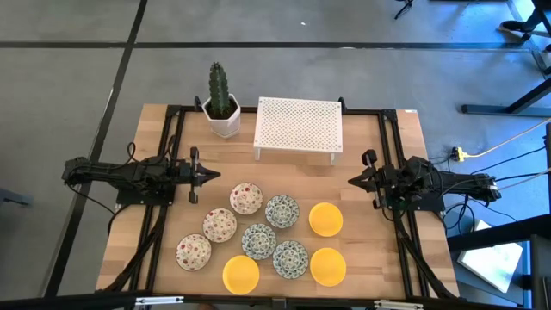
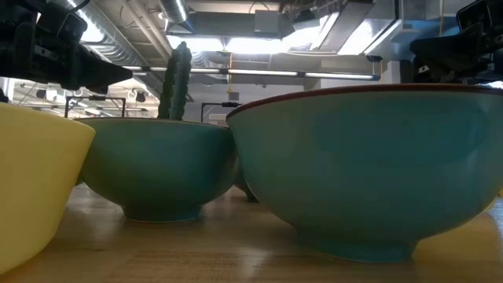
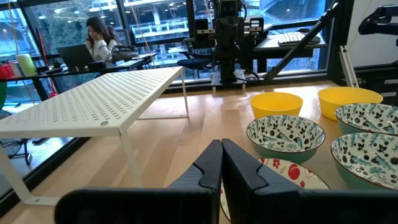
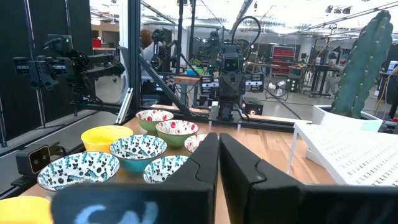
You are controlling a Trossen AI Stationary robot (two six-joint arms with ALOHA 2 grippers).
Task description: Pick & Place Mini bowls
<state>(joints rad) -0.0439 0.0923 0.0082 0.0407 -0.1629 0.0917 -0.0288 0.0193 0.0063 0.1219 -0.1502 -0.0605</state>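
We find nine mini bowls (image 1: 260,239) grouped on the front half of the wooden bench (image 1: 370,258), lying between the two arms and clear of both.

Nearest the front edge stand a yellow bowl (image 1: 241,274), a blue-green patterned bowl (image 1: 291,258) and a second yellow bowl (image 1: 328,266). A red-specked bowl (image 1: 194,251) sits at the front left of the group. One row back we note a red-specked bowl (image 1: 219,225) and a patterned bowl (image 1: 258,240). Farthest back in the group are the third red-specked bowl (image 1: 246,198), the third patterned bowl (image 1: 281,211) and the third yellow bowl (image 1: 325,219). All sit upright and none is stacked.

The left hand (image 1: 213,176) is at the left side of the bench, its fingers pressed together and holding nothing. It points toward the middle; the rear red-specked bowl lies just ahead of its tip and slightly nearer the front, not touching.

The right hand (image 1: 351,181) is at the right side, fingers likewise closed on nothing. It points inward; the rear yellow bowl lies near it, toward the front, with a clear gap.

Behind the bowls, a white perforated rack (image 1: 299,126) stands at the back centre of the bench. To its left is a cactus (image 1: 219,89) in a white pot (image 1: 225,121).

Beyond the bench, the left wrist view shows a person (image 3: 99,37) seated at a desk.
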